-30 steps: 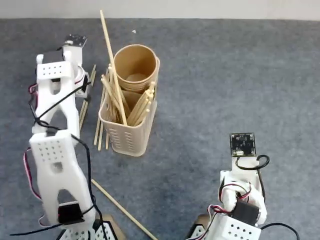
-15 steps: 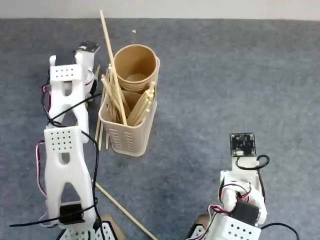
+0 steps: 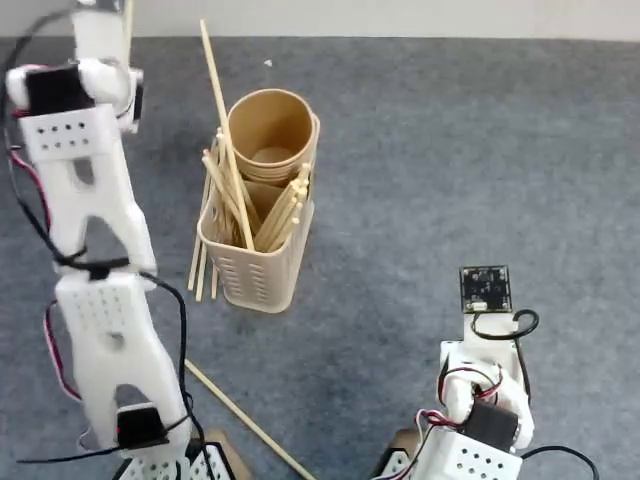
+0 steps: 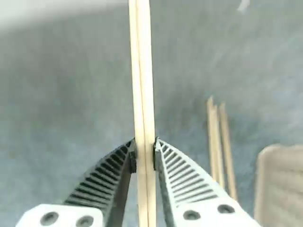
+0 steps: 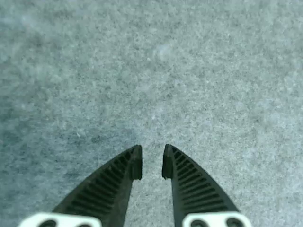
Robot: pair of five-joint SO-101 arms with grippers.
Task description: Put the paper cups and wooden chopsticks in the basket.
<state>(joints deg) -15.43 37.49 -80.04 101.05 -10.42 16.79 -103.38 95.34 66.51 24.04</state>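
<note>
From the high view, the basket [image 3: 256, 268] stands mid-table with the cups [image 3: 268, 130] nested in it and chopsticks [image 3: 236, 205] leaning inside. Loose sticks [image 3: 198, 262] lie along its left wall. My left arm stands up at the far left corner, so the basket lies to its right and closer to the bases, much nearer it than the other arm. On the left wrist, the left claw [image 4: 143, 147] is clamped on a pair [image 4: 142, 71] whose long axis runs straight out between the jaws. On the right wrist, the right claw [image 5: 151, 163] hangs over bare table [image 5: 218, 66], barely ajar and empty.
</note>
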